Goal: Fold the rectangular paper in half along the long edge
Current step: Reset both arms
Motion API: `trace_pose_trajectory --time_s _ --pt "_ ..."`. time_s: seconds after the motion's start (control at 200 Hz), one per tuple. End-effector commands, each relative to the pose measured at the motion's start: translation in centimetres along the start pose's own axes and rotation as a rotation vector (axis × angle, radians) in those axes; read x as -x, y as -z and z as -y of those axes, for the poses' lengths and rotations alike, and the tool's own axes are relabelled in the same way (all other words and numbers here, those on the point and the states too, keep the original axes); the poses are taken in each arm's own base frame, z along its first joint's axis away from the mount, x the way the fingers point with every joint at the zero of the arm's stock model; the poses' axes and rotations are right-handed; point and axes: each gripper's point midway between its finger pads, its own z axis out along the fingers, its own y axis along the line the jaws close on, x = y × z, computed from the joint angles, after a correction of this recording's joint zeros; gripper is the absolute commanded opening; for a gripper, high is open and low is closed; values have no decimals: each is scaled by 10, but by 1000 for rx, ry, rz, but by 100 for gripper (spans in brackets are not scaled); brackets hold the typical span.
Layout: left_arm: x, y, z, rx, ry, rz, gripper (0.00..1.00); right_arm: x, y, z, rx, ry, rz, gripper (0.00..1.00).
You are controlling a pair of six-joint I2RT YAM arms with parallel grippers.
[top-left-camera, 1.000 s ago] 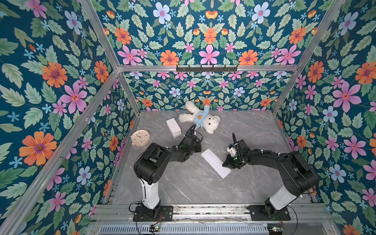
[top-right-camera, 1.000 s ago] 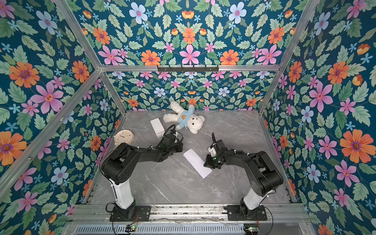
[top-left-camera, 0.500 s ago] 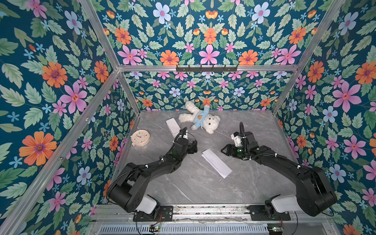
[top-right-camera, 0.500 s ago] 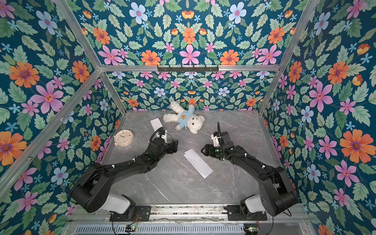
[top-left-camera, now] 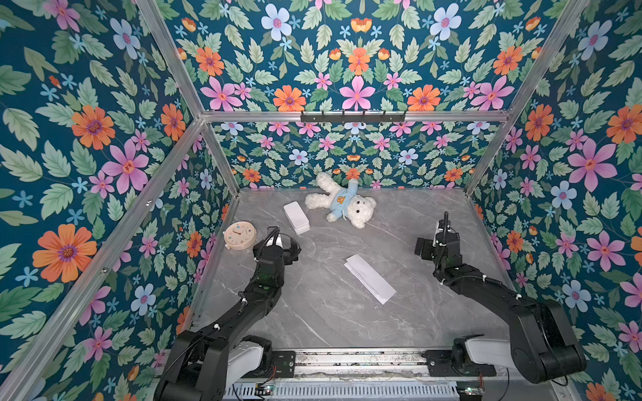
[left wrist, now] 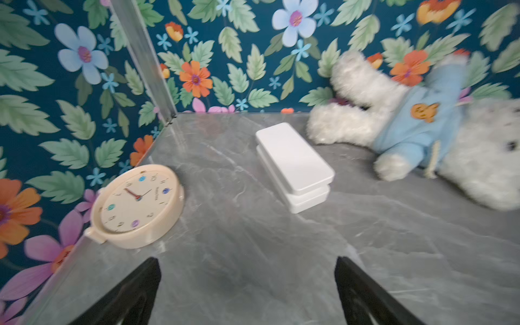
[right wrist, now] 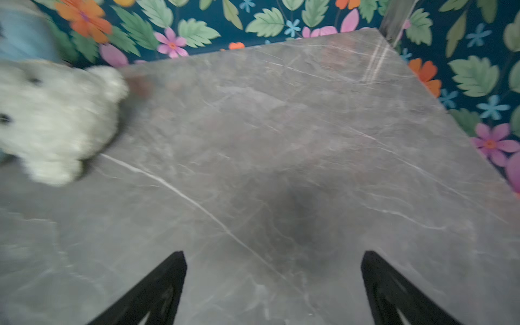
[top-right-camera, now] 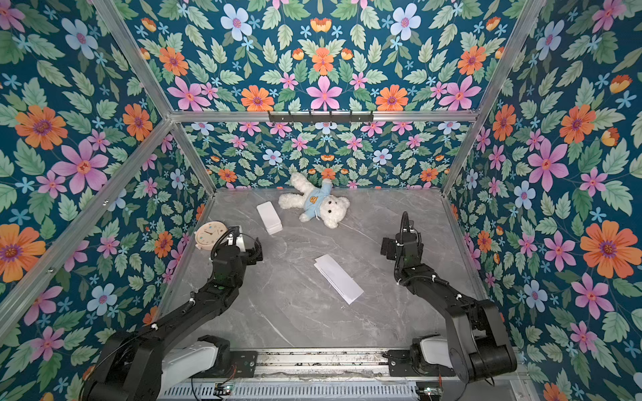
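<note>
The rectangular paper (top-left-camera: 370,279) (top-right-camera: 338,278) lies flat on the grey marble table as a long narrow white strip, with the edge of its folded-over layer showing as a line along it, and nothing touches it. My left gripper (top-left-camera: 283,243) (top-right-camera: 245,243) hovers well to the paper's left, near the clock. In the left wrist view the left gripper (left wrist: 247,270) is open, with only bare table between its black fingers (left wrist: 149,277). My right gripper (top-left-camera: 434,243) (top-right-camera: 399,247) is off to the paper's right, near the right wall. The right wrist view shows the right gripper (right wrist: 274,264) open and empty. The paper is out of both wrist views.
A cream clock (top-left-camera: 239,235) (left wrist: 138,202) lies face up by the left wall. A thick white box (top-left-camera: 296,217) (left wrist: 294,163) and a white teddy bear in a blue top (top-left-camera: 342,203) (right wrist: 50,118) lie at the back. Flowered walls close in three sides.
Both grippers have opened and pulled away from the paper, the left toward the clock, the right toward the right wall. The paper stays flat in the middle.
</note>
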Motion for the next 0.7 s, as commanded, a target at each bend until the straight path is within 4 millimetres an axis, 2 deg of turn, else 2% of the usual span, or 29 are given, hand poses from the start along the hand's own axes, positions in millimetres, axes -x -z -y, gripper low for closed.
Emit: trace_pose_trajectory --time_s 0.0,0.19,0.305,0.57,0.695 --pt "-7 -3 -23 57 -35 22 99 40 3 31 -125 13 161 99" --pt "-24 -11 -36 45 -19 71 99 20 5 51 -150 -7 174 99" --pt "-28 -23 -37 21 11 62 99 9 -1 48 -72 -31 183 99" --pt "-15 -50 -39 -46 91 119 99 -12 -11 35 33 -5 227 99" --pt "-27 -65 -35 -49 78 88 100 -14 -12 35 41 -6 213 99"
